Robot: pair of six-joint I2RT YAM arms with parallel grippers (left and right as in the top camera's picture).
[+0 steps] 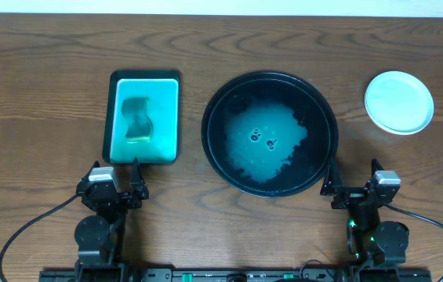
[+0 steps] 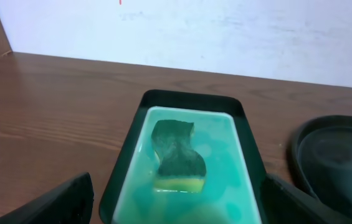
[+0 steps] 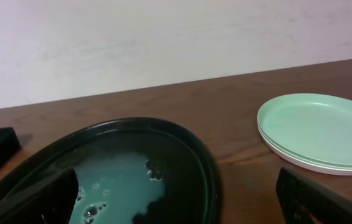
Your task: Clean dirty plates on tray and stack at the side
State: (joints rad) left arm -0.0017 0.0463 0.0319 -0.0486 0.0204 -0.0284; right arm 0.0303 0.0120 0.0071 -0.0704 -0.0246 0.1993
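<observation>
Plates (image 1: 398, 102) lie stacked on the worktop, well right of the tray (image 1: 321, 117), which holds only teal liquid, so the job looks finished. Left pincer (image 1: 116, 176) and right pincer (image 1: 353, 177) rest spread and empty; no further grasp seems needed

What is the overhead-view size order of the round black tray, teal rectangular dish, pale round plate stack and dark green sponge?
1. round black tray
2. teal rectangular dish
3. pale round plate stack
4. dark green sponge
</observation>
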